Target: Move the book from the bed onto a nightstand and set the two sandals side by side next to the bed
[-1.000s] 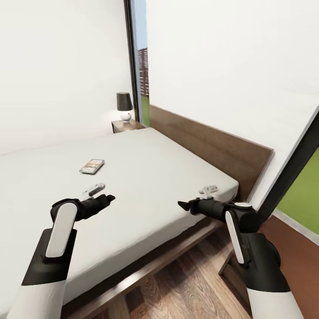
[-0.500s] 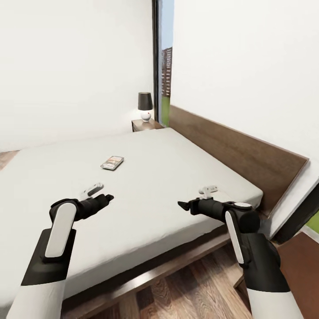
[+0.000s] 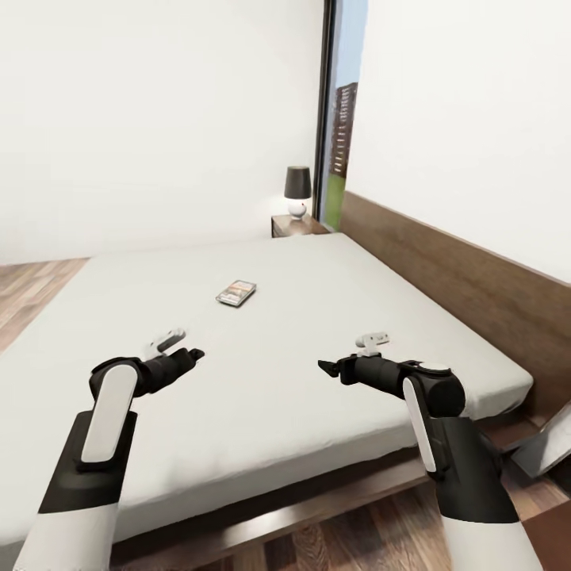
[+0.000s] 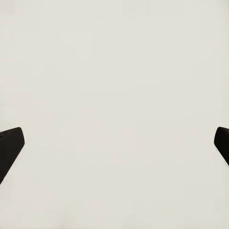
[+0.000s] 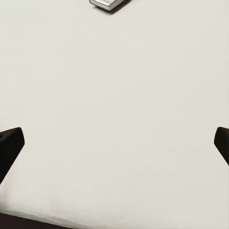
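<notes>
Change since a second ago: the whole head view is swinging, so the camera is moving, not the furniture; the window strip and lamp are now sitting further right in the picture, more mattress and a patch of floor are showing at the left, and both arms are keeping the same pose.
Bedroom (image 3: pixel 159 103): plain white walls are meeting at a tall dark-framed window strip (image 3: pixel 337 119) just right of centre, showing a slatted fence and a sliver of grass.
Floor (image 3: pixel 32 285): light brown wood planks are showing at the far left and along the near edge.
Bed (image 3: pixel 317 373): a large, low, smooth pale grey-white mattress is lying on a dark brown wood frame, with a flat headboard (image 3: pixel 444 277) running along the right.
Nightstand (image 3: pixel 297 226): a low dark brown cabinet is standing at the far corner of the bed, just beside the window.
Lamp (image 3: pixel 297 190): a dark shade on a round white base is standing on the nightstand.
Left gripper (image 3: pixel 194 354): it is hovering over the near left of the mattress, holding nothing; in the left wrist view its two dark fingertips (image 4: pixel 10 145) are sitting wide apart.
Right gripper (image 3: pixel 325 366): it is hovering over the near right of the mattress, holding nothing; its fingertips (image 5: pixel 9 145) are likewise spread wide.
Book (image 3: pixel 236 293): a small thin paperback is lying flat mid-mattress, well beyond both grippers and between them; it also shows in the right wrist view (image 5: pixel 109 4).
</notes>
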`<state>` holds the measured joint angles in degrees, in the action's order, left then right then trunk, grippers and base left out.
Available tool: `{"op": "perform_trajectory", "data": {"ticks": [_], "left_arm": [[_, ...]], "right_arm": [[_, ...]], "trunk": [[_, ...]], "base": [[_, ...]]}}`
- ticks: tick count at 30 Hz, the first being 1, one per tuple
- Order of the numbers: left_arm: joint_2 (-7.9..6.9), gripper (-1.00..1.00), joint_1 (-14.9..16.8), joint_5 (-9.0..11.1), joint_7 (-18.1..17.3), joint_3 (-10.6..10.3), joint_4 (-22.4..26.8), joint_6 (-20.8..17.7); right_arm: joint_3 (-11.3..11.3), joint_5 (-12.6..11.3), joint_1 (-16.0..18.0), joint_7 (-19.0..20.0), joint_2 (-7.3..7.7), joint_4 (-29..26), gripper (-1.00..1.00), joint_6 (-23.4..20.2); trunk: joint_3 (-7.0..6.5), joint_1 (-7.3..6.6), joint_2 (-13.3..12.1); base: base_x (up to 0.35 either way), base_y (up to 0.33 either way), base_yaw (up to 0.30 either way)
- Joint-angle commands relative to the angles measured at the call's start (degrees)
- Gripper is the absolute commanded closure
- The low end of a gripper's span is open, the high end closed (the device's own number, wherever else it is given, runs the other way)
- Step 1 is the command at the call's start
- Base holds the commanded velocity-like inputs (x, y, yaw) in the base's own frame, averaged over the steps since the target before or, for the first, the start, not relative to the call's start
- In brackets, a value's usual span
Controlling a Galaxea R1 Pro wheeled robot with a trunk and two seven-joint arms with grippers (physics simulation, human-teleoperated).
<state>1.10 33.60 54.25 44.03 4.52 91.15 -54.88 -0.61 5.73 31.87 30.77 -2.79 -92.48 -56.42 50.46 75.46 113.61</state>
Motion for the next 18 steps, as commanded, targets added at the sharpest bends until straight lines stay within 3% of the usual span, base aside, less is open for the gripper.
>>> {"op": "perform_trajectory", "data": {"ticks": [1,9,13,14,18], "left_arm": [[0.09,-1.00,0.11,0.54,0.57,0.04,0.03,-0.10],[0.27,-1.00,0.31,0.57,0.58,-0.10,-0.08,0.12],[0.47,-1.00,0.20,0.57,0.58,-0.32,-0.23,0.14],[0.07,-1.00,-0.11,0.73,0.27,-0.07,-1.33,0.29],[-0.11,-1.00,-0.31,0.58,0.23,-0.11,-3.71,0.52]], "right_arm": [[0.03,0.60,0.04,0.48,-0.02,-0.07,-1.00,-0.19],[0.24,0.67,0.29,0.47,-0.15,-0.11,-1.00,-1.66],[0.62,0.67,3.32,-0.66,-0.37,0.37,-1.00,-3.58],[0.56,0.80,5.26,-5.57,-0.45,0.60,-1.00,-3.58],[0.43,0.48,6.20,-14.41,-1.05,1.34,-1.00,-3.58]], "trunk": [[-0.13,-0.23,-0.39],[-1.55,-1.99,-3.60],[-2.27,-2.86,-5.20],[-2.45,-3.08,-5.61],[-3.16,-3.96,-7.21]], "base": [[0.024,0.000,0.284],[0.005,0.000,0.205],[0.001,0.000,0.044],[0.000,0.000,0.012],[0.000,0.000,0.006]]}}
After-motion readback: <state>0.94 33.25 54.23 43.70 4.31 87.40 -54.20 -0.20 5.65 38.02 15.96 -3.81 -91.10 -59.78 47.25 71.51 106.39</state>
